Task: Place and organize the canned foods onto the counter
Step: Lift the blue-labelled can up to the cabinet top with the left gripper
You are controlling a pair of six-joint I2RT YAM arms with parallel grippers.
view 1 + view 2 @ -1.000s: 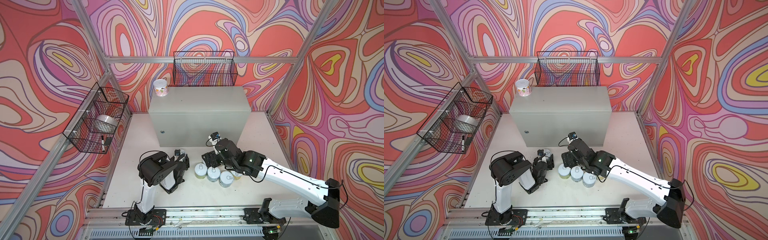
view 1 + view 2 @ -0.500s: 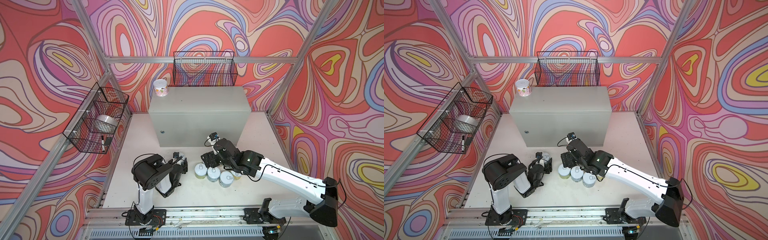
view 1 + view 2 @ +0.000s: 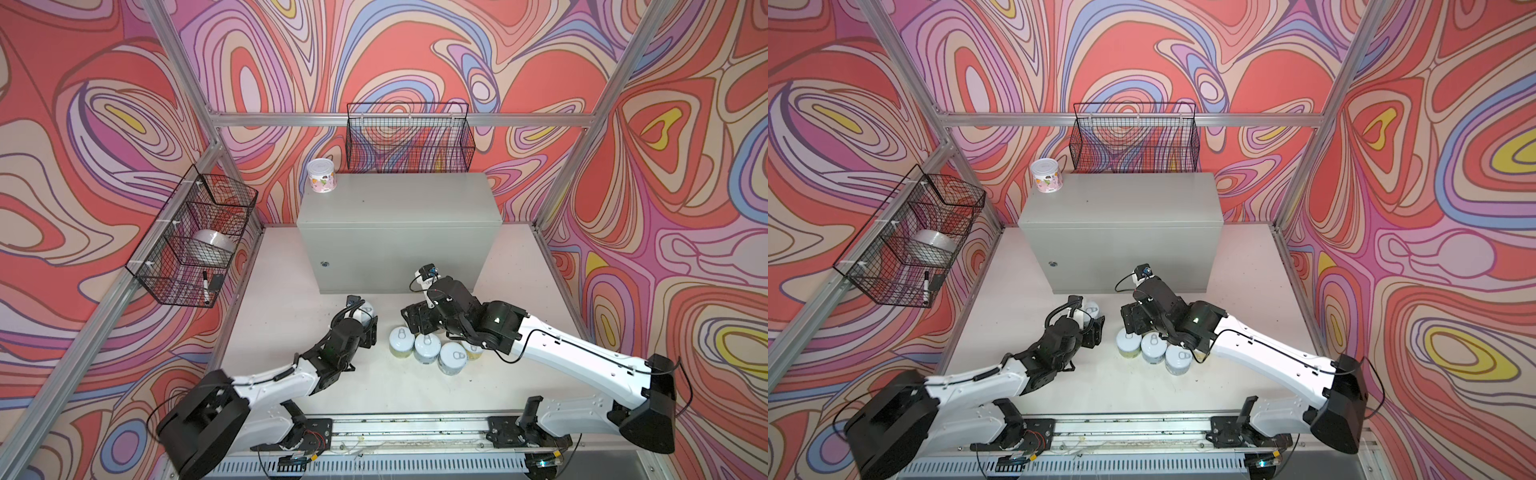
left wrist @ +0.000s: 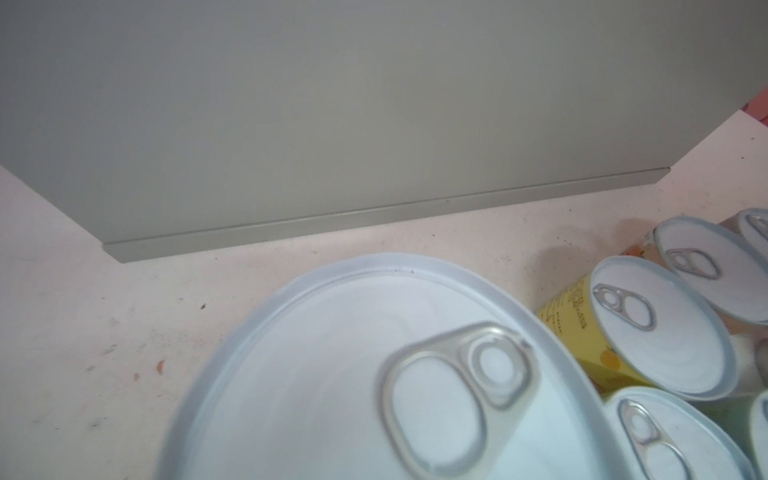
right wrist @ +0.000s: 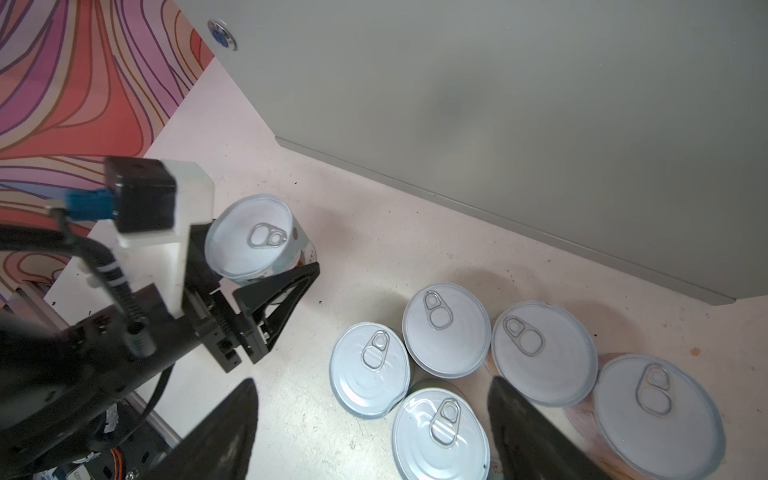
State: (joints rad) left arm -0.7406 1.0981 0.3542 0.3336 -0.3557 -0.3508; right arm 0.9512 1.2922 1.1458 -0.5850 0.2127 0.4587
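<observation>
Cluster of short silver-lidded pull-tab cans on white tabletop, right fingers spread empty above it. Left fingers clamp blue-labelled can, likely bound for light-grey metal cabinet; pink-labelled can sits at its far corner, leaving row space

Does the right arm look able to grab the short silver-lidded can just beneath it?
Probably yes: the right arm's open fingers hang above that short silver-lidded can with nothing over it, though neighbouring cans crowd it closely.

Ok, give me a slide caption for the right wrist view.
Left gripper grips one can beside five clustered cans before the grey counter, right gripper open over them.
</observation>
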